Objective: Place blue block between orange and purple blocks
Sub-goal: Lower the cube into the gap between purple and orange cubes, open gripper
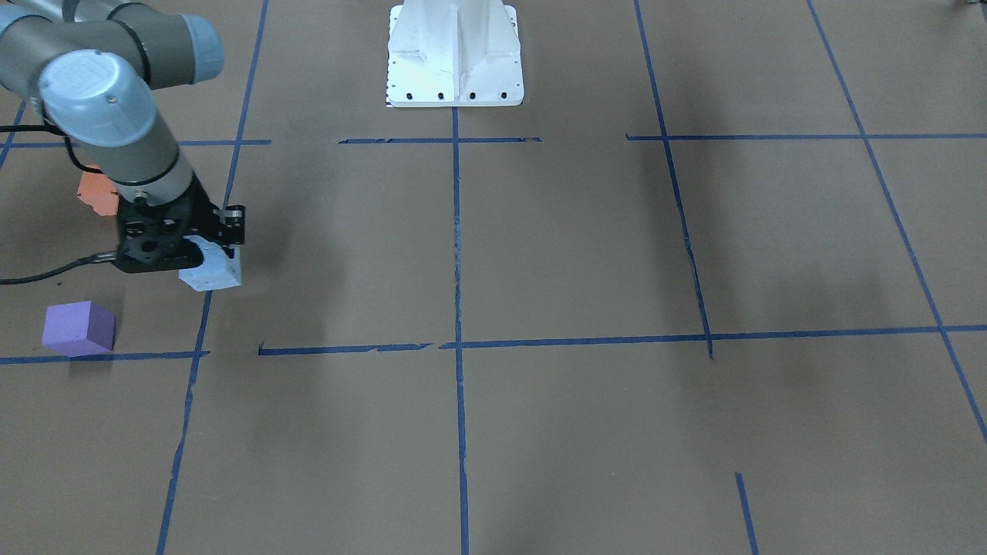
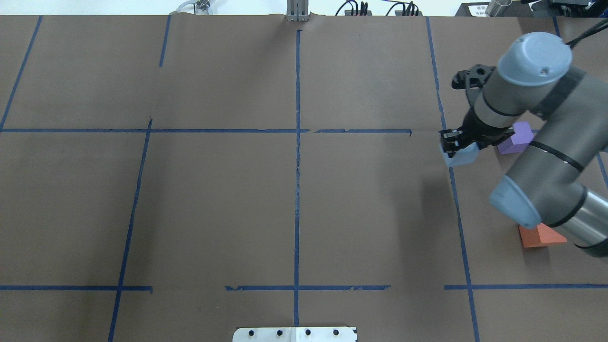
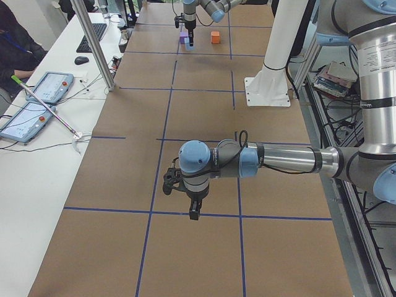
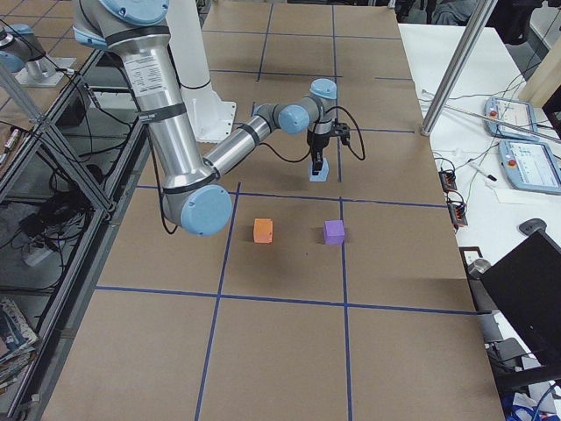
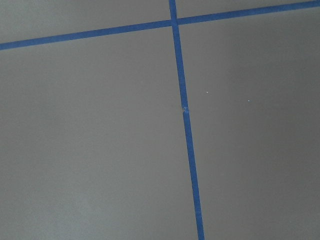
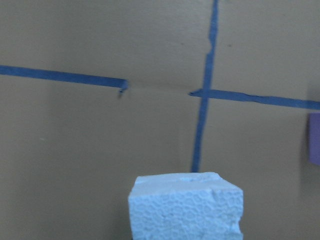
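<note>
My right gripper (image 1: 224,240) (image 2: 452,144) is shut on the pale blue block (image 1: 210,271) (image 2: 460,156) (image 6: 186,206), clear of the table, over a blue tape line. The block does not touch the table. The purple block (image 1: 77,327) (image 2: 517,138) (image 4: 333,231) sits just beside it, partly hidden by the arm from overhead. The orange block (image 1: 97,193) (image 2: 536,236) (image 4: 262,230) sits farther toward the robot, partly behind the arm. My left gripper (image 3: 193,209) hangs over bare table far away; I cannot tell whether it is open or shut.
The white robot base (image 1: 455,54) stands at the table's middle edge. Blue tape lines (image 2: 297,142) grid the brown table. A side bench with tablets (image 3: 46,86) and a metal post (image 4: 456,61) runs along the far side.
</note>
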Action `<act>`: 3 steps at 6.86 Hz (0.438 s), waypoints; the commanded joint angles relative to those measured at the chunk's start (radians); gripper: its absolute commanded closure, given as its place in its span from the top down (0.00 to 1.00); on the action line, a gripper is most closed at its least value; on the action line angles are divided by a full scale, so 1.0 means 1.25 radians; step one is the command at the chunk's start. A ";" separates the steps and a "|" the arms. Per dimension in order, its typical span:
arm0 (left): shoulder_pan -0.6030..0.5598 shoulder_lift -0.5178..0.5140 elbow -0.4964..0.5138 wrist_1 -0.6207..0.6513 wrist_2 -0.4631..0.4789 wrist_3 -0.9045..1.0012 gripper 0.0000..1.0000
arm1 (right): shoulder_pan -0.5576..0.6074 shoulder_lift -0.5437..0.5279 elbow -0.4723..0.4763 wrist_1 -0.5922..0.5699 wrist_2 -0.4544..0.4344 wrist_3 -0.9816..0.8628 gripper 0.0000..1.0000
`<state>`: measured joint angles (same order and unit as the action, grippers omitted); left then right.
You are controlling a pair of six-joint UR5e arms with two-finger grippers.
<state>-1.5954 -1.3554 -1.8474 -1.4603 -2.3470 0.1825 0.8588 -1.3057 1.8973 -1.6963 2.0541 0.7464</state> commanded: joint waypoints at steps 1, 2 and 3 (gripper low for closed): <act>0.000 0.000 -0.001 0.000 0.000 -0.001 1.00 | 0.058 -0.173 0.044 0.115 0.023 -0.038 0.58; 0.000 0.000 -0.002 0.000 0.000 0.000 1.00 | 0.066 -0.248 0.043 0.209 0.032 -0.033 0.58; 0.000 0.000 -0.002 0.000 0.000 0.000 1.00 | 0.065 -0.284 0.030 0.250 0.032 -0.031 0.59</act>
<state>-1.5953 -1.3560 -1.8494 -1.4604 -2.3470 0.1822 0.9344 -1.5844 1.9455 -1.4713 2.0890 0.7058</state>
